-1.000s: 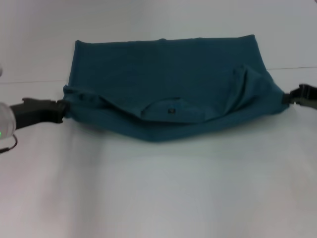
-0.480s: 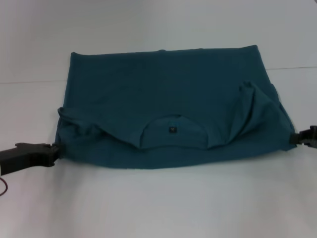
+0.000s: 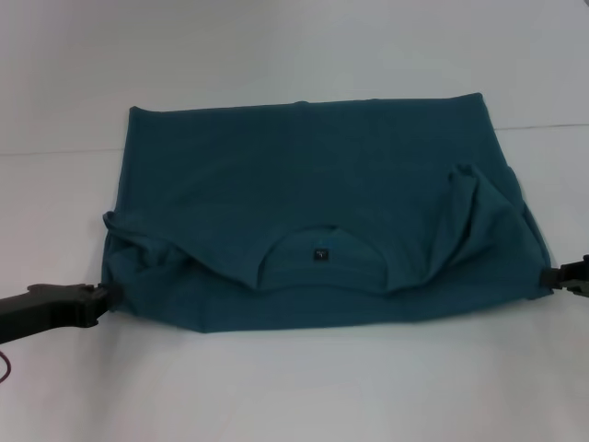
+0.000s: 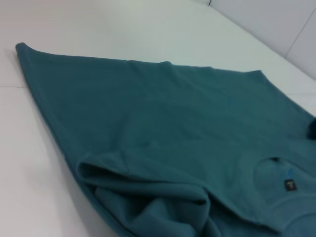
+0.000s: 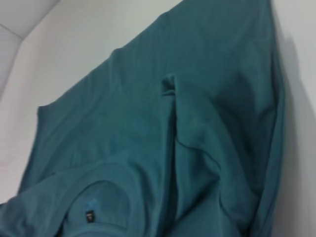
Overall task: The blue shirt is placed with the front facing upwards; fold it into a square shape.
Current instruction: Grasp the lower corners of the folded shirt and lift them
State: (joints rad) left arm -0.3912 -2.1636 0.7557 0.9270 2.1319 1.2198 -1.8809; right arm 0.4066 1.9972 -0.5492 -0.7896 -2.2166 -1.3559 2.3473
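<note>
Two grippers pinching blue shirt (image 3: 313, 193), long axis left-right, collar nearest

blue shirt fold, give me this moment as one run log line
blue shirt: folded over, collar near edge | left gripper: at near-left corner | right gripper: at near-right corner | table: white

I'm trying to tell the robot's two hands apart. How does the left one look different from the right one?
The left gripper shows much more of itself in the head view, a long dark arm piece; the right gripper barely peeks in at the picture's edge. The left sits at the blue shirt's near left corner, the right at its near right corner, slightly farther away. Both are dark and meet the shirt's edge.
</note>
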